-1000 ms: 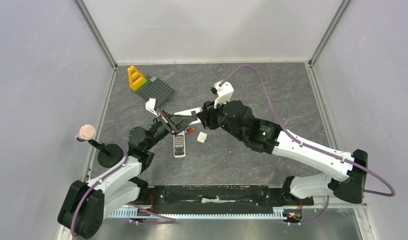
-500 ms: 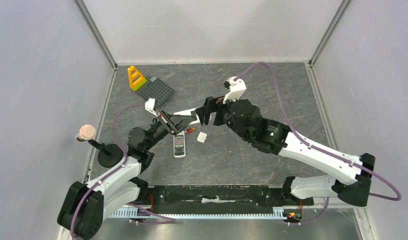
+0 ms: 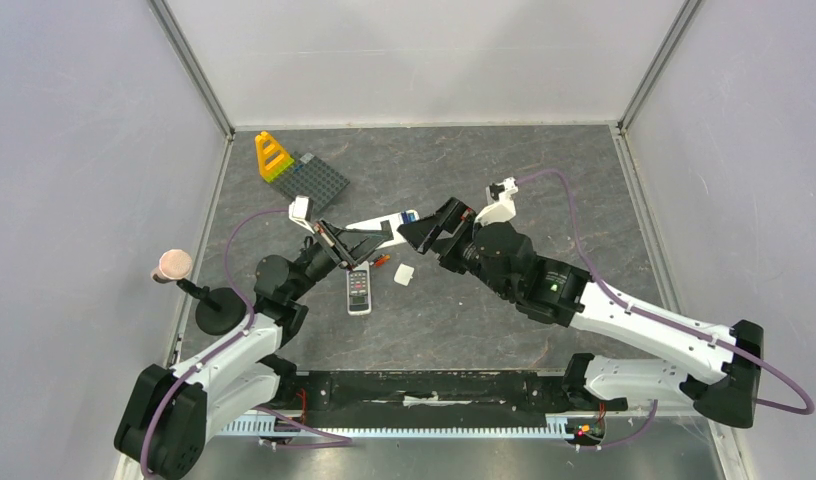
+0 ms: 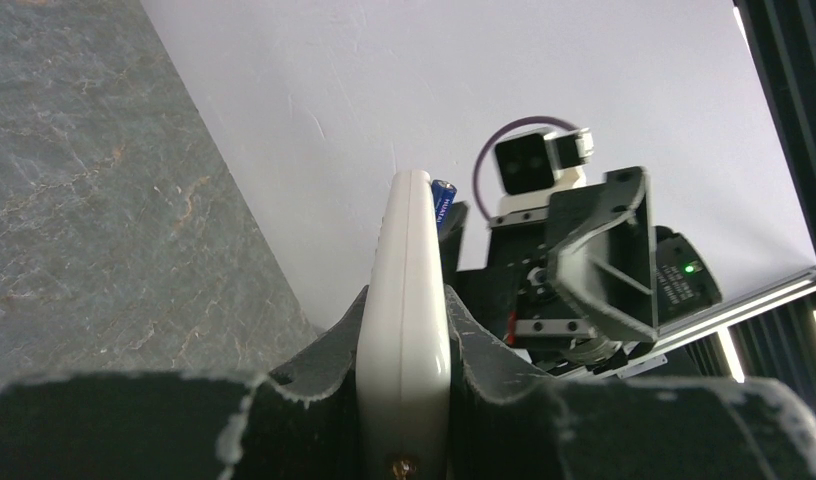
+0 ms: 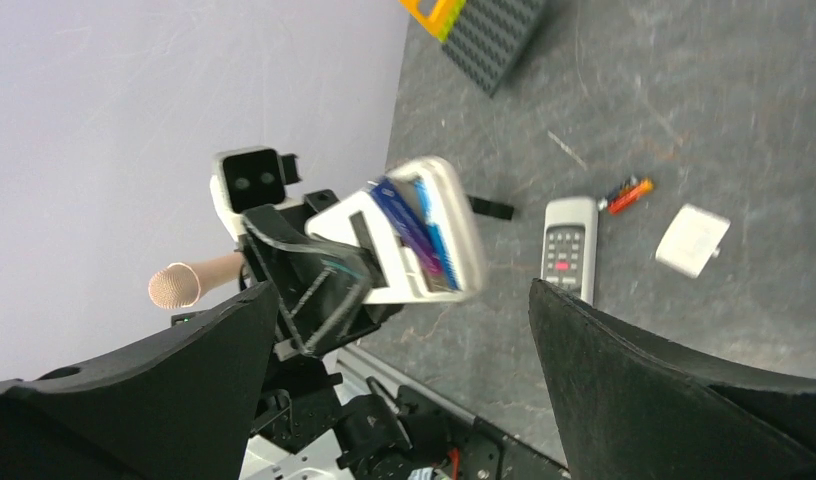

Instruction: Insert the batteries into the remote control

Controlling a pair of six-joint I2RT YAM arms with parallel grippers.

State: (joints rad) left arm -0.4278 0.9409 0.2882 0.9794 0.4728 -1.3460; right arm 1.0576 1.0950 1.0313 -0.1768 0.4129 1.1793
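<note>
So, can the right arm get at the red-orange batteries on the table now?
Probably yes: the right hand is open, and the red-orange batteries lie uncovered beside the grey remote. The left hand, shut on the white remote, hovers close by.

A pair of batteries sat in the raised remote, itself in the left gripper. On the table, at its six o'clock, lay a second remote. The loose batteries lay at that one's one o'clock, the battery cover at two, and the baseplate at eleven, well apart.
</note>
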